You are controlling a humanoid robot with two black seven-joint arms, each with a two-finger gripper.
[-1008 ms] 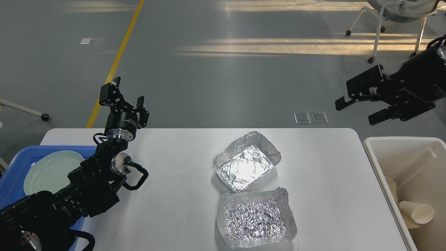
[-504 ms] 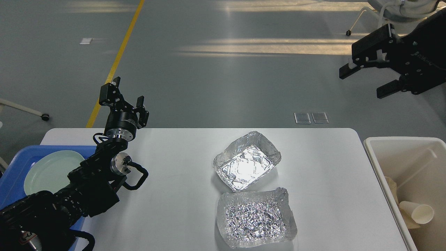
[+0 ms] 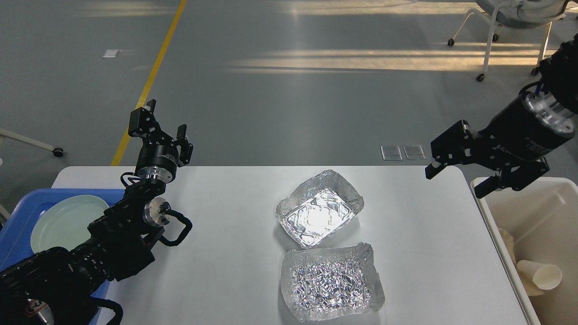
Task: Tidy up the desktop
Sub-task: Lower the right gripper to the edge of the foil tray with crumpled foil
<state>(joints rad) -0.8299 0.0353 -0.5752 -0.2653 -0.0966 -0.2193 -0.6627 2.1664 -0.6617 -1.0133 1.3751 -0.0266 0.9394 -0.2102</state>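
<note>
A: Foil is the worry. Two crumpled foil trays (image 3: 320, 217) sit mid-desktop (image 3: 216, 253), touching; both grippers empty. Right gripper (image 3: 456, 178) hangs jaws apart above the far right corner, beside the bin (image 3: 492, 216).

B: Left gripper (image 3: 161, 125)?

A: Fingers spread, raised over the far left edge. Likely risks: thin rims crush or slip under a pinch; lifting one tray could drag its neighbour.
</note>
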